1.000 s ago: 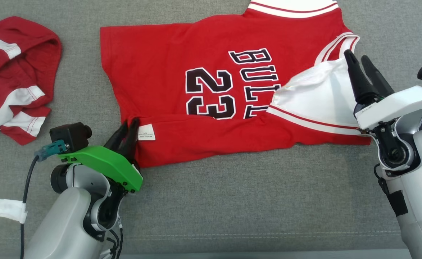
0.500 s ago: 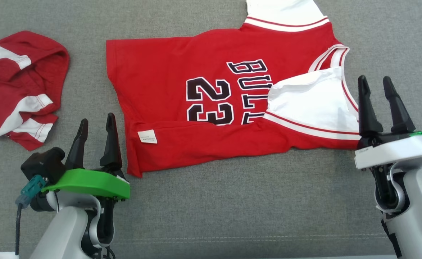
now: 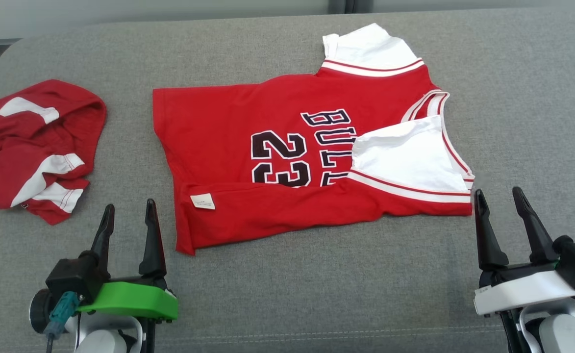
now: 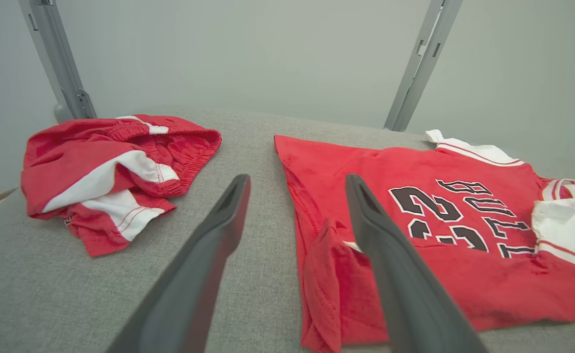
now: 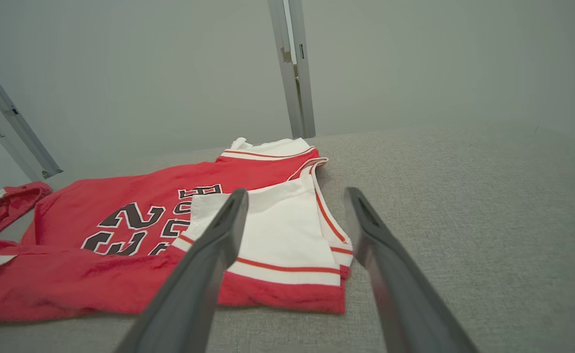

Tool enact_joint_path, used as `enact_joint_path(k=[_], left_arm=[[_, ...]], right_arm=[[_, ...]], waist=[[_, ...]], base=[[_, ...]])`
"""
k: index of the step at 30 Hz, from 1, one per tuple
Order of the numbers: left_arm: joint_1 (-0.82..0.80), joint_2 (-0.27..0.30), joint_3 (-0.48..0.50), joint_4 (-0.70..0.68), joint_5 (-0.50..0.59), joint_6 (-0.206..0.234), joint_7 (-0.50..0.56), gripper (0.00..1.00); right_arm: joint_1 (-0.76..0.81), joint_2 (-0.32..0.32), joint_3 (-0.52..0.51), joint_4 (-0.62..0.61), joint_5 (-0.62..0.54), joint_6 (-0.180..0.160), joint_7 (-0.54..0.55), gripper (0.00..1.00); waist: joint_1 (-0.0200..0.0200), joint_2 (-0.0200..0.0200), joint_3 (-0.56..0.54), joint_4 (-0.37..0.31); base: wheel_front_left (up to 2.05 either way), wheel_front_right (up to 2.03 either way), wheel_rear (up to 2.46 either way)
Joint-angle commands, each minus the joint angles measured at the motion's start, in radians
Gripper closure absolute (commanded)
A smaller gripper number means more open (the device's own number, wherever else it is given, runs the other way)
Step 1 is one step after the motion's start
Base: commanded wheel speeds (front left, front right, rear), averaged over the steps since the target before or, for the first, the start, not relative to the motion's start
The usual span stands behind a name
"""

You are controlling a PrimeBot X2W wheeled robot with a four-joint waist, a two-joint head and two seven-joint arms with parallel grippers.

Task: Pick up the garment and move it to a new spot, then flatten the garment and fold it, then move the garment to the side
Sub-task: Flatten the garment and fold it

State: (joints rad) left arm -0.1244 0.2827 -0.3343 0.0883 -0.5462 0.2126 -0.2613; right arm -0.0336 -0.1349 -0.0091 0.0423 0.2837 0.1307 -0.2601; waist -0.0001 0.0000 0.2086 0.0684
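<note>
The garment [image 3: 218, 122] is a red jersey with white sleeves and "23" in black, spread on the grey surface with its near long edge folded over; a white label shows on the fold. The left wrist view shows the garment [image 4: 488, 279] from its hem end, the right wrist view shows the garment [image 5: 96, 279] from its sleeve end. My left gripper [image 3: 129, 206] stands open just left of the hem's near corner, apart from the cloth, as the left gripper [image 4: 297, 179] view confirms. My right gripper [image 3: 498, 192] is open beside the near white sleeve, right gripper [image 5: 295, 192] holding nothing.
A second red and white piece of clothing [image 3: 32, 142] lies crumpled at the far left, also seen as a heap [image 4: 111, 162]. The grey padded surface [image 3: 316, 284] runs bare along the front and right. Metal posts [image 4: 62, 63] [image 5: 294, 68] stand behind the far edge.
The left gripper opened, letting go of the jersey's hem corner, and both grippers drew back toward the near edge. The head camera has shifted, so the whole picture sits lower.
</note>
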Motion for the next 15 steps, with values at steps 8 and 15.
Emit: enact_joint_path(k=[8,15], left_arm=[[0.066,-0.019,-0.006,0.035,0.053,-0.026,-0.004,0.0],[0.029,-0.018,-0.026,0.064,0.069,-0.045,-0.004,0.0]], right_arm=[[0.103,0.012,0.011,-0.04,-0.09,0.0,0.037,0.0],[0.112,0.012,0.016,-0.055,-0.112,0.0,0.055,0.0]], waist=[[0.0001,0.0,-0.068,-0.01],[0.0001,0.0,-0.065,-0.001]], base=[[0.0,0.0,0.0],[0.0,0.0,0.0]])
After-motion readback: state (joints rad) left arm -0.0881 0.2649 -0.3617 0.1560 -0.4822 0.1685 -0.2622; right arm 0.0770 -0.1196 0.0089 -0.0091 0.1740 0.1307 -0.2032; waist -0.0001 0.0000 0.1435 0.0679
